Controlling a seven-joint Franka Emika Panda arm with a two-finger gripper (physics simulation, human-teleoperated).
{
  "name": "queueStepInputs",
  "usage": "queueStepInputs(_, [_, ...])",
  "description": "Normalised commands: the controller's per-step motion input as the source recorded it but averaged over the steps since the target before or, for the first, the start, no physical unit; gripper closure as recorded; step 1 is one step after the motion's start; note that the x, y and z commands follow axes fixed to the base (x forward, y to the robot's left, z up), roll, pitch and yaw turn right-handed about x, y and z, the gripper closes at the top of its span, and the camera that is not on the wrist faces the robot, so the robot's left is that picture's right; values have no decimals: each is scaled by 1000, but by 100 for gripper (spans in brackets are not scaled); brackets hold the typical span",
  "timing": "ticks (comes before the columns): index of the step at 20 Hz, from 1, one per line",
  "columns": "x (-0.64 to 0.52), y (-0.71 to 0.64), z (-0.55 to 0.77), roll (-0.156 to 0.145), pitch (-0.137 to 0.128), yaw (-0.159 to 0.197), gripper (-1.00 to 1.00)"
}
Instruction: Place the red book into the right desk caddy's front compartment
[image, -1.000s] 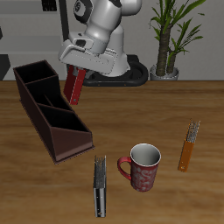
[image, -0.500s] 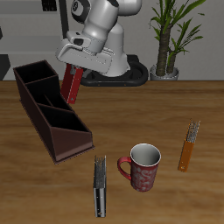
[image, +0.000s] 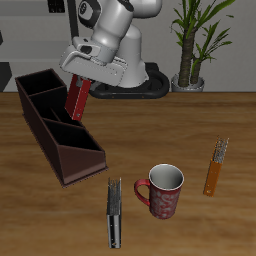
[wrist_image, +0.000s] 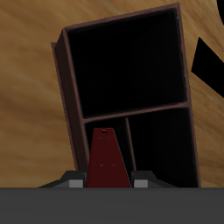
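Observation:
My gripper (image: 82, 80) is shut on the red book (image: 77, 99), which hangs tilted from it in the air over the right desk caddy (image: 57, 126). The caddy is a long dark brown open box with slanted walls and dividers, lying on the table. In the wrist view the red book (wrist_image: 108, 157) points down from between my fingers toward a divider of the caddy (wrist_image: 131, 96), with dark open compartments on either side of it. The fingertips themselves show on either side of the book.
A dark grey book (image: 115, 212) lies near the table's front edge beside a red patterned mug (image: 162, 189). An orange book (image: 215, 166) lies farther off past the mug. A potted plant (image: 190, 50) and the robot's base (image: 140, 80) stand at the back.
My gripper has carried the red book sideways, from beside the caddy to over it, at about the same height. Nothing else has moved.

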Motion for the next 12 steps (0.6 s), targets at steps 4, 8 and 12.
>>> queueStepInputs(4, [34, -97, -87, -20, 20, -1, 100])
queueStepInputs(8, [43, -10, -186, -3, 28, 1, 100])
queueStepInputs(12, [22, -30, -236, 3, 44, 6, 100])
